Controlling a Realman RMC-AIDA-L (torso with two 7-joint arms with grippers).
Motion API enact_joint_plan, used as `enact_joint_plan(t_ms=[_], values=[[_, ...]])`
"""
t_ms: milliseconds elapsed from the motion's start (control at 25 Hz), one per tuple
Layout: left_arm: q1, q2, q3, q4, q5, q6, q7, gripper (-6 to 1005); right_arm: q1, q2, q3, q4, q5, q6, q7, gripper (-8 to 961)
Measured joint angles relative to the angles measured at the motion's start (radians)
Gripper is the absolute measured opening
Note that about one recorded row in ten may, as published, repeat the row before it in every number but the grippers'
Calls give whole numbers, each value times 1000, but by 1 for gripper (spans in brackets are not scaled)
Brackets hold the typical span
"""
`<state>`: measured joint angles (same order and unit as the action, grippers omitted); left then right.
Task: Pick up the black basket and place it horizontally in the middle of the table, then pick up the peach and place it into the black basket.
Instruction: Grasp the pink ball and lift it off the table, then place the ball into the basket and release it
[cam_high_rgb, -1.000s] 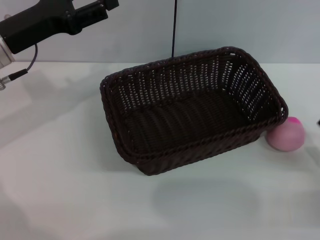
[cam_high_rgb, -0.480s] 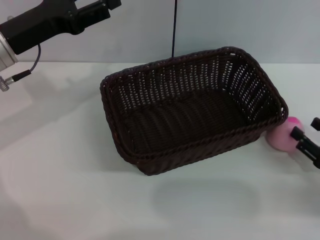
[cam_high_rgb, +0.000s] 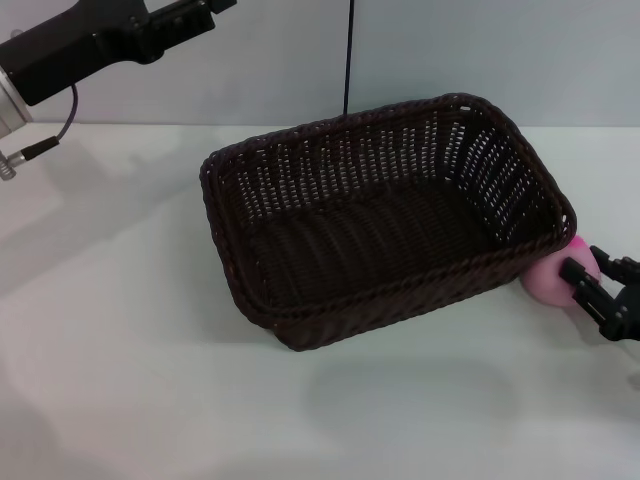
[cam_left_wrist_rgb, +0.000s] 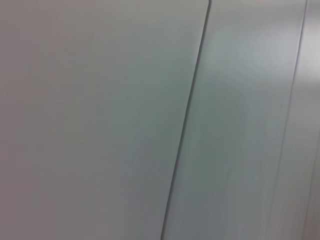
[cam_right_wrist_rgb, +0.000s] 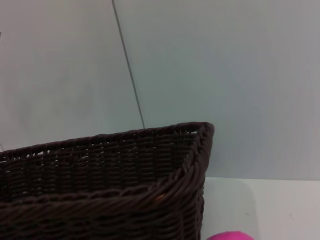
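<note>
The black basket (cam_high_rgb: 380, 235) stands upright in the middle of the white table (cam_high_rgb: 120, 330), its long side running left to right and slightly slanted. It is empty. The peach (cam_high_rgb: 548, 280) lies on the table against the basket's near right corner, partly hidden by it. My right gripper (cam_high_rgb: 590, 266) is low at the right edge, open, with one finger (cam_high_rgb: 578, 277) at the peach's right side. The right wrist view shows the basket's corner (cam_right_wrist_rgb: 150, 190) close up and the peach's magenta top (cam_right_wrist_rgb: 230, 236). My left gripper (cam_high_rgb: 195, 15) is raised at the top left, far from the basket.
A pale wall with a thin dark vertical seam (cam_high_rgb: 348, 60) stands behind the table. The left wrist view shows only this wall (cam_left_wrist_rgb: 100, 120). Bare tabletop lies in front of and to the left of the basket.
My right gripper has come into view from the right edge and moved left to the peach. My left arm has stayed where it was. The basket has not moved, but the peach has shifted slightly left.
</note>
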<state>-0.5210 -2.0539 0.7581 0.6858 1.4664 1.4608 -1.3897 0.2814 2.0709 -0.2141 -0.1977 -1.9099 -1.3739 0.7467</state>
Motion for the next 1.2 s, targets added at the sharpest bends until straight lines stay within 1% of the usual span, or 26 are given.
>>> enact_joint_plan(t_ms=[160,400,480,600,640,680,840,920,1000,1040,1120,1200], values=[[-2,0,0,0,0,-2,0,805,3,0,-6,0,0,2,0,465],[-4,0,-1,0,0,-6,0,804,-10,1,-2,-3,3,-31,-6,261],[-4,1,-6,0,0,-6,0,804,-24,0,12,-7,13,-57,-8,235],[-2,1,-12,0,0,-6,0,804,-50,-2,73,-19,25,-107,-10,197],[-1,1,-13,0,0,-4,0,804,-68,-1,143,-29,26,-152,-10,190],[-1,1,-13,0,0,-3,0,804,-68,-1,143,-29,26,-152,-10,182],[6,-1,-13,0,0,4,0,804,-90,0,301,-32,27,-259,-10,152],[8,-1,-13,0,0,6,0,804,-90,0,353,-32,27,-323,-4,138],[18,-2,-13,0,-8,16,0,804,-79,-2,382,-32,27,-381,7,123],[21,-2,-13,0,-11,19,0,804,-56,-5,394,-32,27,-432,20,116],[29,-3,-13,0,-18,25,0,805,-44,-6,395,-32,27,-448,24,105],[36,-3,-13,0,-24,30,0,805,-6,-9,389,-32,27,-467,38,94]])
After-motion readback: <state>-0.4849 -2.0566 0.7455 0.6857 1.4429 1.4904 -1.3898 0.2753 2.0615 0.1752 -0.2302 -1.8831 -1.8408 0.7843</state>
